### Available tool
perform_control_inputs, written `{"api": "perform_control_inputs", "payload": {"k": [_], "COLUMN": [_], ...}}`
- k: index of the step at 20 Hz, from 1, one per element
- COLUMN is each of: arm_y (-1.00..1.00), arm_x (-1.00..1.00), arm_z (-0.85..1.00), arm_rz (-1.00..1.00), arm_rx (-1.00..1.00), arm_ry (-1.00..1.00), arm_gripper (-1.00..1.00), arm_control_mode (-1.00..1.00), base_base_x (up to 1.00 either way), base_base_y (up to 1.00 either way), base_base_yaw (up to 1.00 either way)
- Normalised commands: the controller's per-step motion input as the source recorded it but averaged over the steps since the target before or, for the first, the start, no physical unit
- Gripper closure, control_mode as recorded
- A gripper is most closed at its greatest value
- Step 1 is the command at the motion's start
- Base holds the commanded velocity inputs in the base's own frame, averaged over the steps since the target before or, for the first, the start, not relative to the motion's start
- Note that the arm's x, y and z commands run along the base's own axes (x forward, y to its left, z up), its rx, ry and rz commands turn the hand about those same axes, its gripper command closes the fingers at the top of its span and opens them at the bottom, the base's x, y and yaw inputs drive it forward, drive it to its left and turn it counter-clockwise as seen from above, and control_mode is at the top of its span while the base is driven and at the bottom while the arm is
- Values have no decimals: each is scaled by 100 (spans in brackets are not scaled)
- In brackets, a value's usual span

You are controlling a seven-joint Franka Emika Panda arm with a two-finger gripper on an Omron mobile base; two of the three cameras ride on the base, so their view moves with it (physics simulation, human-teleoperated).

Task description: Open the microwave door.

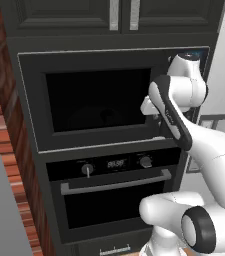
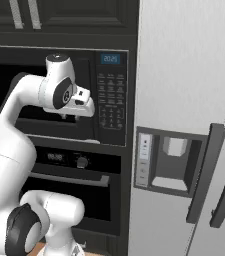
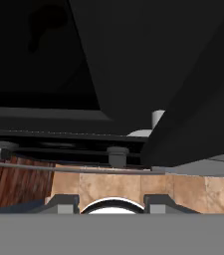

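Black glass fills the microwave door (image 1: 91, 100), which is set flush in the microwave (image 2: 111, 95), built into the dark cabinetry above the oven (image 1: 111, 192); it appears shut. The arm is raised and bent, its wrist brought in at the door's right edge beside the keypad (image 2: 111, 102), presumably where the handle can be caught. The claw is spread.

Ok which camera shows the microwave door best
The left base view: the microwave door faces it nearly whole, window included. The right base view has the arm covering most of it beside the keypad. The hand view gives a dark close-up.
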Motion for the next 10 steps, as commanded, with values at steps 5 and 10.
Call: {"api": "perform_control_inputs", "payload": {"k": [5, 10], "arm_y": [0, 0], "arm_x": [-29, -24], "arm_z": [0, 0], "arm_rz": [0, 0], "arm_rx": [0, 0], "arm_ry": [0, 0], "arm_gripper": [-100, -100], "arm_control_mode": [-100, 100], "base_base_x": [0, -24], "base_base_y": [0, 0], "base_base_yaw": [0, 0]}}
